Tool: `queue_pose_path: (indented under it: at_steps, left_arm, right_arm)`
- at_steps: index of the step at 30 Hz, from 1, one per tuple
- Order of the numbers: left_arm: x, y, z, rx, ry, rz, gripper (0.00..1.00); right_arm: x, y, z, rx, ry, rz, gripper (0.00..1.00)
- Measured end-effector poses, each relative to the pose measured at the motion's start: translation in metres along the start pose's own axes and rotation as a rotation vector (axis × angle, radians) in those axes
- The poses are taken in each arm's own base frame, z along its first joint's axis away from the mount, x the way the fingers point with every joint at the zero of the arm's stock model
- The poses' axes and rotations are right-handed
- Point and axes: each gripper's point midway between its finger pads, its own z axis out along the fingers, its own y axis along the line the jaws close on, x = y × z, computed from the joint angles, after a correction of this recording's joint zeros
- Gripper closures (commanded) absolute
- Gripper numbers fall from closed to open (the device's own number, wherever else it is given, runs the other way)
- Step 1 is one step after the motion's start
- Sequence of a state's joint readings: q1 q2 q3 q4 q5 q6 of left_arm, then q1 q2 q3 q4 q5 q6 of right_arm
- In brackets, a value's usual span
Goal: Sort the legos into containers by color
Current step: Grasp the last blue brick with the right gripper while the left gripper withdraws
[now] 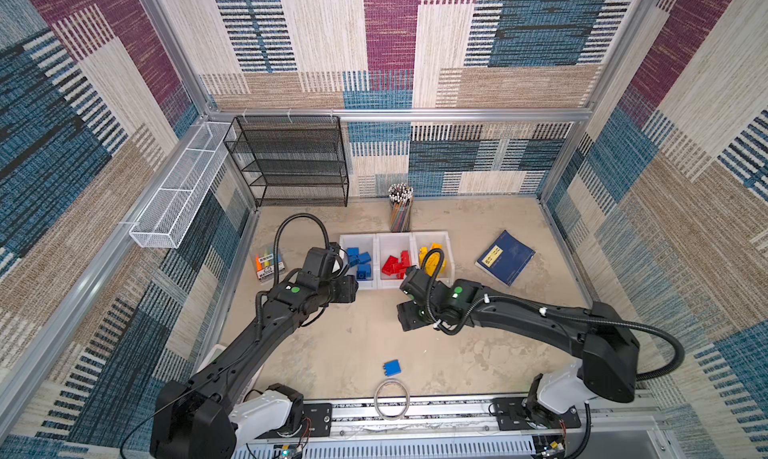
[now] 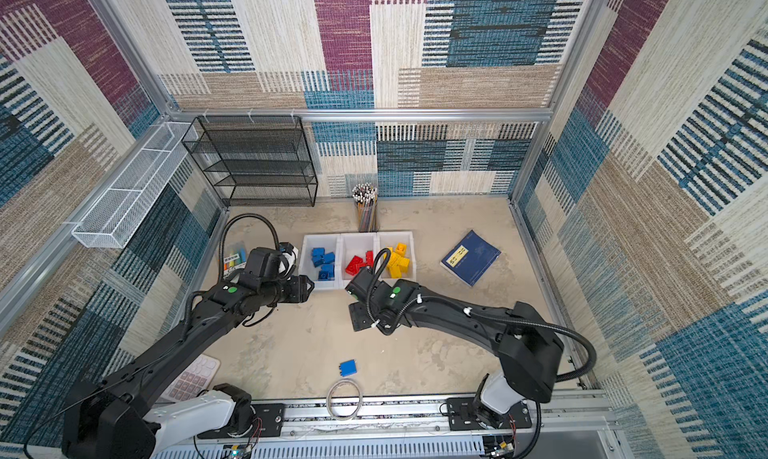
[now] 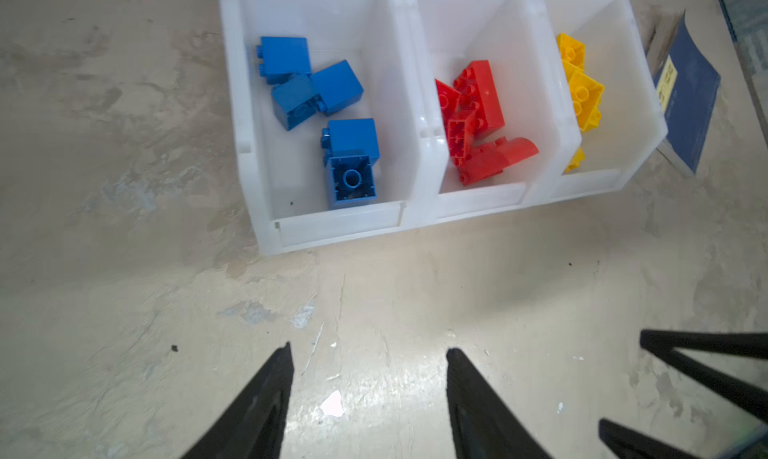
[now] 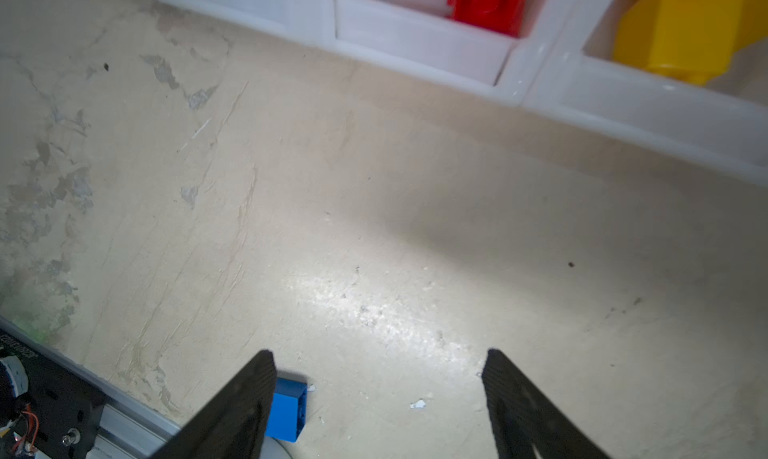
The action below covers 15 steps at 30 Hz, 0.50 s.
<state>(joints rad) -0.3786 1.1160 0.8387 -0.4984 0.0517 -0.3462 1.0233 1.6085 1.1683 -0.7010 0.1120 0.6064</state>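
Blue lego [image 1: 392, 367] lies alone on the table [image 1: 353, 353]; our left end effector [image 3: 370, 348] and right end effector [image 4: 379, 352] both stand apart, empty, before the containers [image 3: 336, 228]

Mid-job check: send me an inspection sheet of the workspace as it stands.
Surface: beige tabletop, scuffed and stained.
Job's things: three white plastic bins hold blue bricks, red bricks and yellow bricks separately; one loose blue brick near the front edge.
Clutter: highlighter pack, cup of pencils, dark blue booklet, coiled wire ring, white calculator.
Claws: left claw open, empty; right claw open, empty.
Cables: black ribbed hose loops over each wrist.
Surroundings: black mesh shelf rack, white wire basket, patterned woven walls.
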Motion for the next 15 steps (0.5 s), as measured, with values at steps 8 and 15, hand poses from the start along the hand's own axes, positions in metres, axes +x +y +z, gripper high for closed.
queue_pose_path:
  at_steps: [8,15]
  left_arm:
    - [0.018,0.015,-0.004,-0.03,-0.008,-0.06,0.38]
    - [0.034,0.021,-0.004,-0.033,0.0,-0.091,0.38]
  right_arm:
    - [0.039,0.041,0.021,-0.006,0.131,-0.079,0.19]
    - [0.076,0.064,0.036,-0.004,0.23,-0.126,0.21]
